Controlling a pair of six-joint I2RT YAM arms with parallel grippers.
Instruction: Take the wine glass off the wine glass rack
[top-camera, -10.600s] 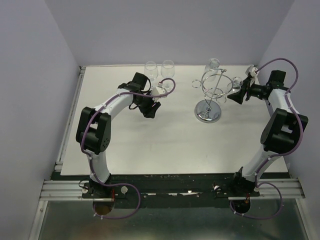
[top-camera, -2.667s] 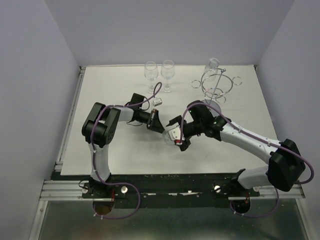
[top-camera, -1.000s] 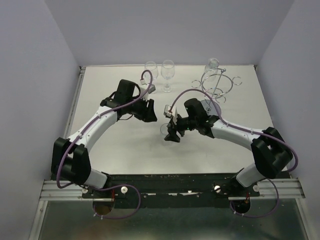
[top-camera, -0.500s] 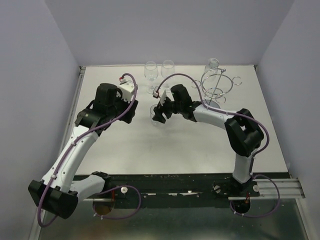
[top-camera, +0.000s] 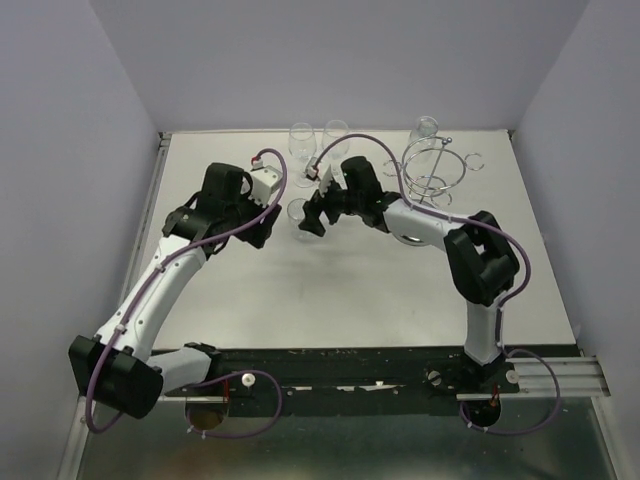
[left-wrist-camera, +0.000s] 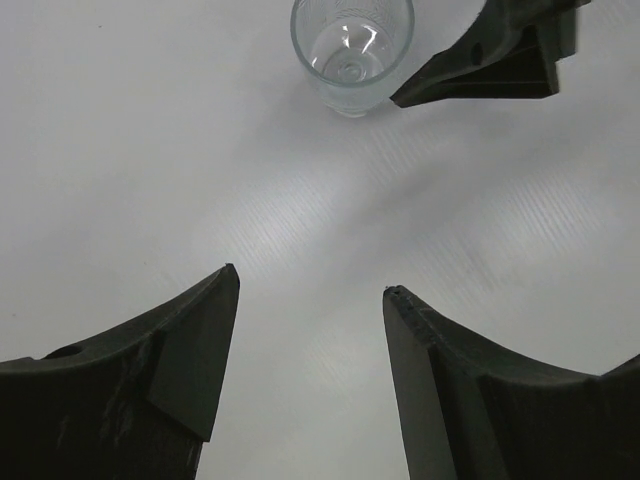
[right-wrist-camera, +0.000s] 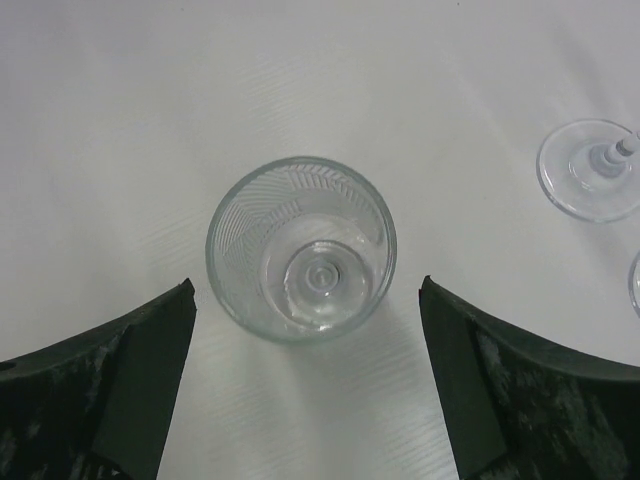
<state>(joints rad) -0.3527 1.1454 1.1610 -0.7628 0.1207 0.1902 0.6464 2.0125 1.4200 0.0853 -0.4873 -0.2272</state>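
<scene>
Wine glass: clear stemmed wine glass (top-camera: 297, 211), off the rack and upright on the white table top (top-camera: 350, 300), mouth up, left of the rack and well apart from it.
Right claw: right gripper (right-wrist-camera: 305, 288) poised over that glass, black fingers (right-wrist-camera: 150, 370) spread wide on either side of the rim and clear of it on both sides. Nothing gripped.
Left claw: left gripper (left-wrist-camera: 312, 288) near the glass on its left, aimed down at bare table, jaws wide apart and empty. Glass and one right-hand finger visible at the top of the left wrist view.
Rack: shiny chrome wire wine glass rack (top-camera: 432, 168) at back right, ring top and small outer loops in plain sight, disc base largely hidden behind the right arm (top-camera: 415, 228).
On the rack: another clear glass (top-camera: 426, 128) at the far side of the ring. Impossible to tell exactly how it is hung.
Neighbours: a spare stemmed glass (top-camera: 301, 138) and its twin (top-camera: 335, 134), upright side by side near the back edge, just behind the right claw. Round glass foot (right-wrist-camera: 588, 185) with a short run of stem at the right edge of the right wrist view.
In the way: right arm stretched across the table between rack and wine glass.
Backdrop: pale lilac walls (top-camera: 330, 60) closing in the table.
</scene>
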